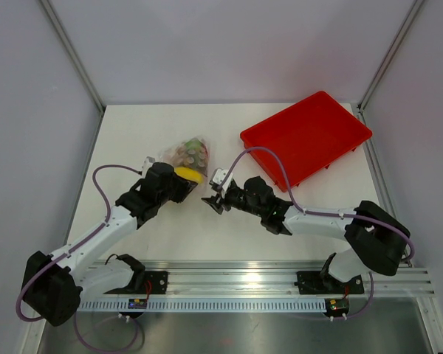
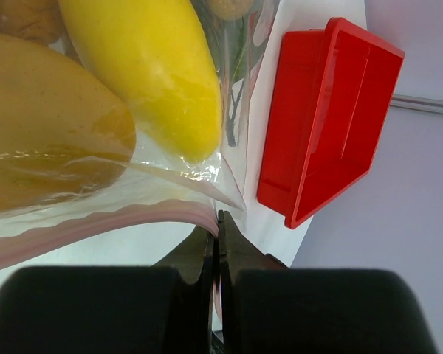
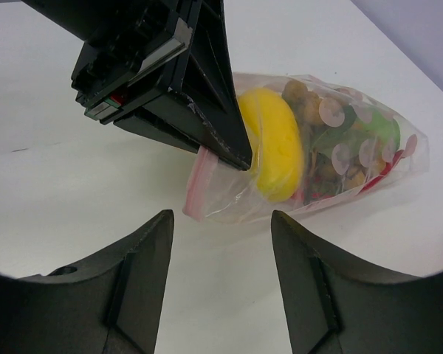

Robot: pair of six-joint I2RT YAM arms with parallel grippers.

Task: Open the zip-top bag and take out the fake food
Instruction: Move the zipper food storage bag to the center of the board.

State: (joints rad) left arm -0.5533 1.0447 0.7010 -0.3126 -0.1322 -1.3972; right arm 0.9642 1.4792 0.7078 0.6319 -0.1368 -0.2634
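White table (image 1: 170,236), left jaws pinching zip-top bag (image 3: 332,158) strip, right jaws apart, empty

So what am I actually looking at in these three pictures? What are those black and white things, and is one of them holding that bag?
Those are two robot arms bolted to the near edge of a table. One picture looks down from above; the other two come from small cameras on each arm's wrist. On the table lies a red tray, and one arm holds up a clear zip-top bag stuffed with toy food, including a yellow piece. The left claw is pinched shut on the bag's pink zip edge. The right claw is open, facing the bag's mouth and holding nothing. The bag looks not yet opened, with the food inside.
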